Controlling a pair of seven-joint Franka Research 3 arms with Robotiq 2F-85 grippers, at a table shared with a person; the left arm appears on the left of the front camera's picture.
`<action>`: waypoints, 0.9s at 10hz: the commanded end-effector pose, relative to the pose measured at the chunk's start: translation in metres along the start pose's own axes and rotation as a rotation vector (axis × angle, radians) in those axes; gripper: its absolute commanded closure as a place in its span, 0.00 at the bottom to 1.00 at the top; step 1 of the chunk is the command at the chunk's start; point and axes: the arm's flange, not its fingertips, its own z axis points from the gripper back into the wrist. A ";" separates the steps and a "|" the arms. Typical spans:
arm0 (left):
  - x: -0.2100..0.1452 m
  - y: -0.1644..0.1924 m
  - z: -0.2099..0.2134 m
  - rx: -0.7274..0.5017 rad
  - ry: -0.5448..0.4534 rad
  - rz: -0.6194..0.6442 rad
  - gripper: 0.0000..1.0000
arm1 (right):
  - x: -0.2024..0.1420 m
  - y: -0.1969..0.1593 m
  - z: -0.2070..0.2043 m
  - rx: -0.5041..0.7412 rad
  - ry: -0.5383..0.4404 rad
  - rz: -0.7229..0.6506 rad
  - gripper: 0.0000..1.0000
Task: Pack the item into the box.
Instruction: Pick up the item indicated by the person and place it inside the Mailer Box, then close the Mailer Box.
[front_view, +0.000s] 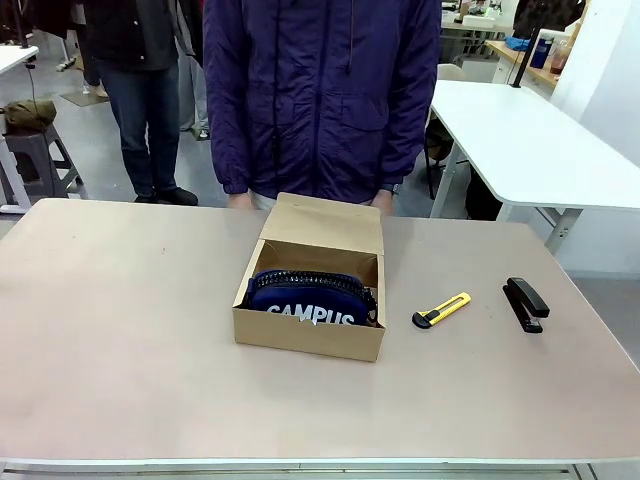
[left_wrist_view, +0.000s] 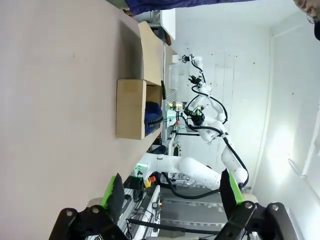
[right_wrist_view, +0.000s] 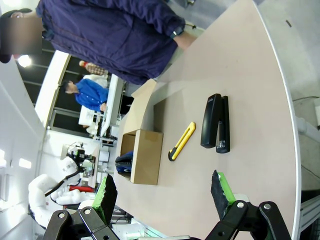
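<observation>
The brown cardboard box (front_view: 310, 335) stands in the middle of the table with its flap lid (front_view: 322, 225) raised toward the person. Inside it lies the navy pouch (front_view: 312, 296), its white "CAMPUS" lettering facing me. The box (left_wrist_view: 131, 109) also shows side-on in the left wrist view, with the pouch (left_wrist_view: 153, 114) bulging over its rim. In the right wrist view the box (right_wrist_view: 145, 164) sits beyond the knife. My left gripper (left_wrist_view: 171, 189) is open, away from the box, with nothing between its fingers. My right gripper (right_wrist_view: 162, 192) is open too, off the table's end.
A yellow utility knife (front_view: 441, 310) lies right of the box, and a black stapler (front_view: 526, 303) farther right. A person in a dark purple jacket (front_view: 320, 90) stands at the far edge behind the box. A white table (front_view: 530, 140) stands at the back right.
</observation>
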 end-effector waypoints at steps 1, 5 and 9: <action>-0.009 -0.005 -0.002 0.010 -0.015 0.012 0.00 | 0.002 0.001 -0.001 0.021 -0.023 0.024 0.00; 0.000 0.000 0.000 0.000 0.000 0.000 0.00 | 0.002 0.001 -0.001 0.021 -0.023 0.024 0.00; 0.000 0.000 0.000 0.000 0.000 0.000 0.00 | 0.002 0.001 -0.001 0.021 -0.023 0.024 0.00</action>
